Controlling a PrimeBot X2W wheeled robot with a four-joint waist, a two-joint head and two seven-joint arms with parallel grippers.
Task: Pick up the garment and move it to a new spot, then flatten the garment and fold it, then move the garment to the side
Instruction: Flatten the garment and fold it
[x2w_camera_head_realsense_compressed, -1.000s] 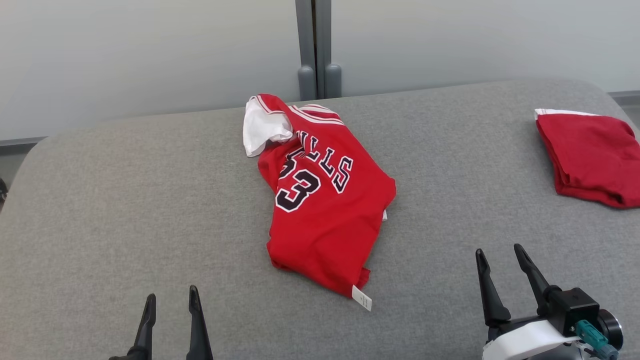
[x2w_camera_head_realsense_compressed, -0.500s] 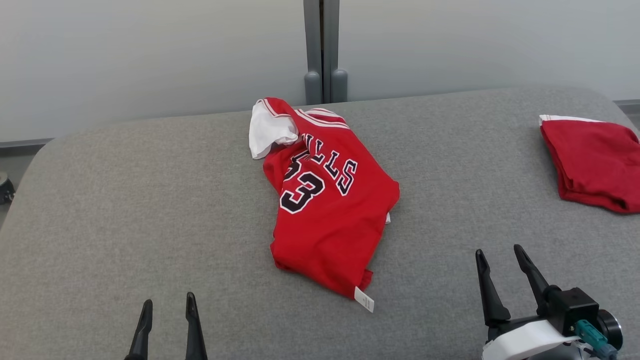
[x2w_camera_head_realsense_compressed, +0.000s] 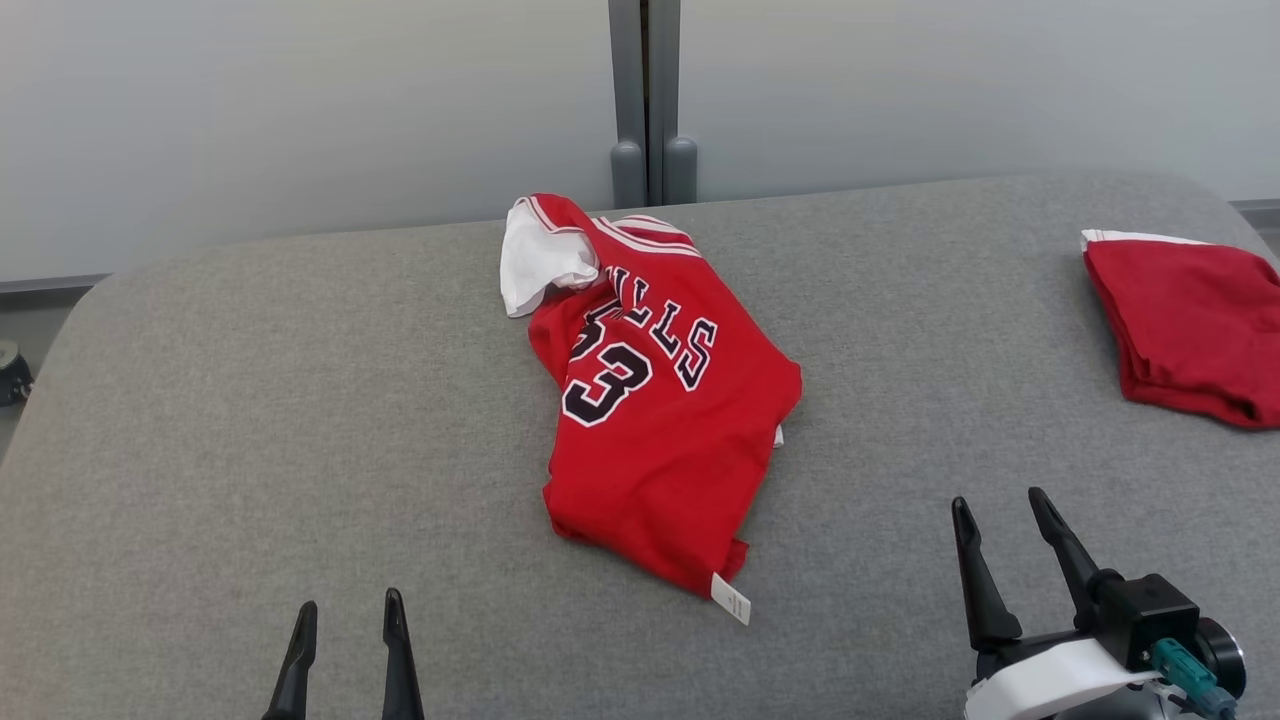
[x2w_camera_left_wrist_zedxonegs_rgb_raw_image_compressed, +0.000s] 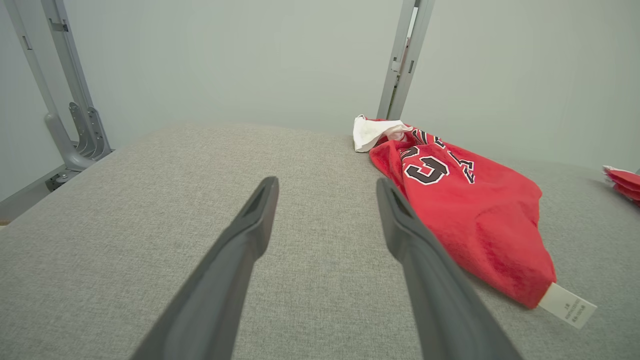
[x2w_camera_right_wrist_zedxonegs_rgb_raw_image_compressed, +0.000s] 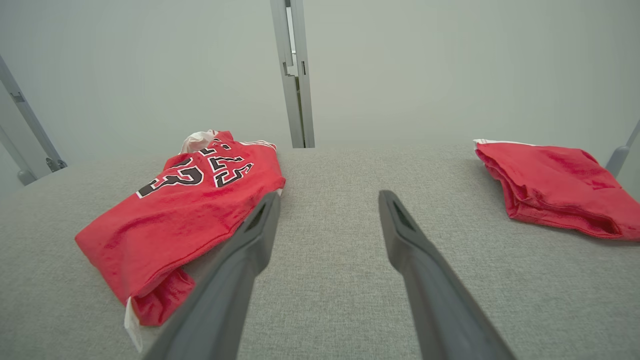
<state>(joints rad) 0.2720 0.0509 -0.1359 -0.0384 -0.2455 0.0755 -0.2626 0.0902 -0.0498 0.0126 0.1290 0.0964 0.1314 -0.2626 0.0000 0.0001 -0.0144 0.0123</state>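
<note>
- My left gripper (x2w_camera_head_realsense_compressed: 350, 600) hangs low over the near left of the desk (x2w_camera_head_realsense_compressed: 250, 400), its fingers spread apart and holding nothing. It is well apart from the cloth.
- The jersey (x2w_camera_head_realsense_compressed: 660, 430) lies crumpled in the middle of the desk, between my two grippers and further out than both. Nothing touches it, so I judge the pick-up not yet begun.
- Its long axis runs on a diagonal. The neck end, with a white flap (x2w_camera_head_realsense_compressed: 535, 265) turned out, points away from me and a little left, near the far edge. The hem end, with a small white tag (x2w_camera_head_realsense_compressed: 731, 600), points toward me and a little right.
- To do this step well, I would reach out with both grippers, one to each long side of the jersey. I would pinch a single layer near the shoulders rather than the bunched middle, so the cloth hangs open when lifted.
- I would come down shallow. The desk looks padded, and the fingers could dig into it.
- My right gripper (x2w_camera_head_realsense_compressed: 1000, 497) sits at the near right, fingers also apart and empty, nearer the hem than the left one is.
- A folded red garment (x2w_camera_head_realsense_compressed: 1190, 320) lies at the far right edge. I would set the jersey down well clear of it.
</note>
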